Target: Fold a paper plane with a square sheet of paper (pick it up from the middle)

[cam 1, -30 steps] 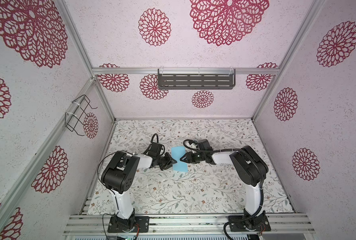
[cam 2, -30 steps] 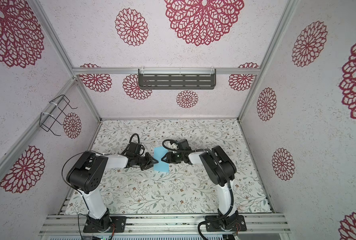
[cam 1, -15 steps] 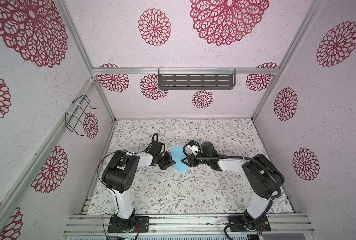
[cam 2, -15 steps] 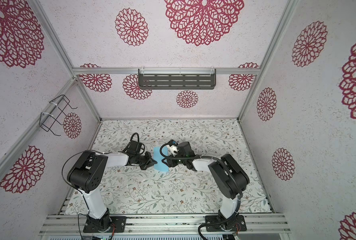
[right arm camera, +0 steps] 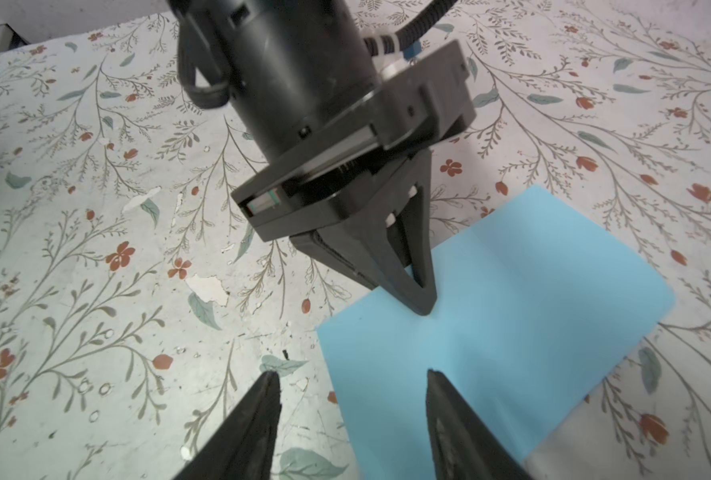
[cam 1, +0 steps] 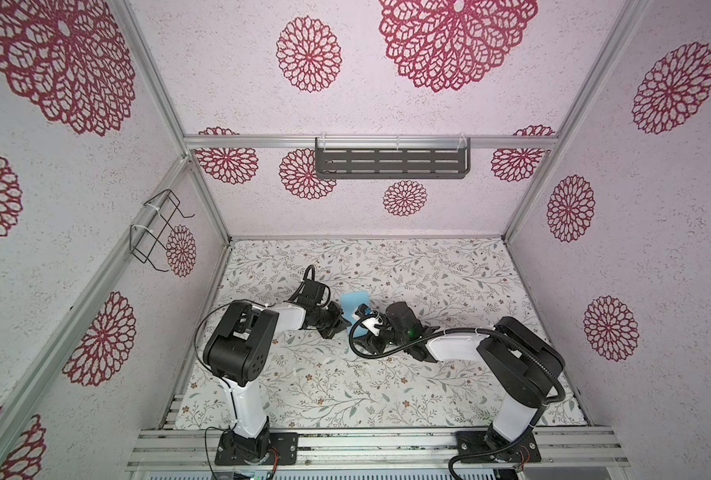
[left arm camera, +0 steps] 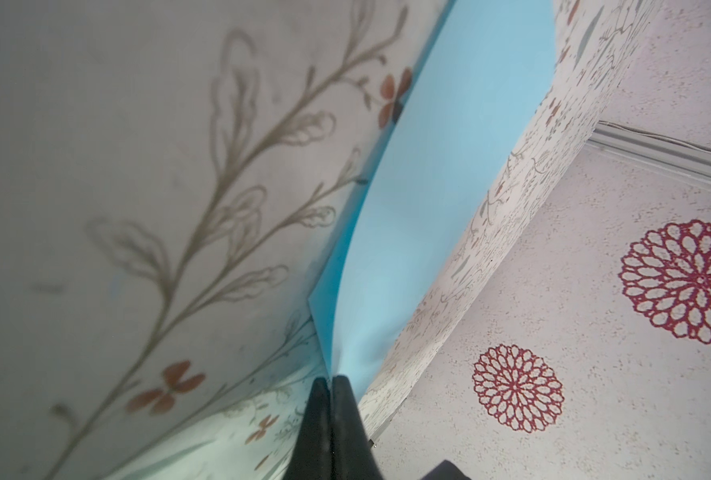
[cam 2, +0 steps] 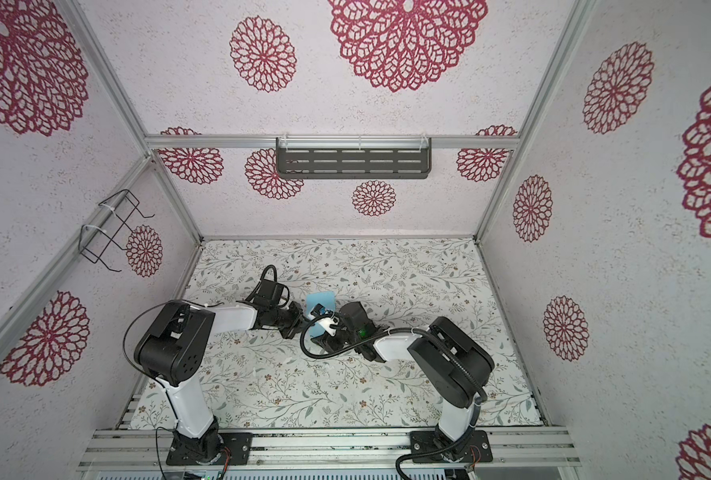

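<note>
**Paper Plane Barely Begun as Left Gripper Pinches the Sheet**

In both top views, the square sheet of paper (cam 1: pixel 354 301) (cam 2: pixel 320 301) lies near the middle of the floral table cover (cam 1: pixel 387 270), between the two arms. The left gripper (cam 1: pixel 339 323) meets its near-left edge, and the right gripper (cam 1: pixel 362 338) sits low just beside it, largely hidden under its own wrist.

The left wrist view shows the left gripper (left arm camera: pixel 331 380) clamped tight on the paper's edge. The light-blue sheet (left arm camera: pixel 449 187) curls up and away from the table there.

In the right wrist view, the right gripper (right arm camera: pixel 350 374) stands about half open and holds nothing, with one finger over the sheet (right arm camera: pixel 511 332) and the other over bare table. Opposite, the left gripper (right arm camera: pixel 422 303) bites the far edge. A faint line across the paper may be a centre crease, though that is uncertain.

No point, wings or dart shape show, so nearly all the folding appears left to do.
</note>
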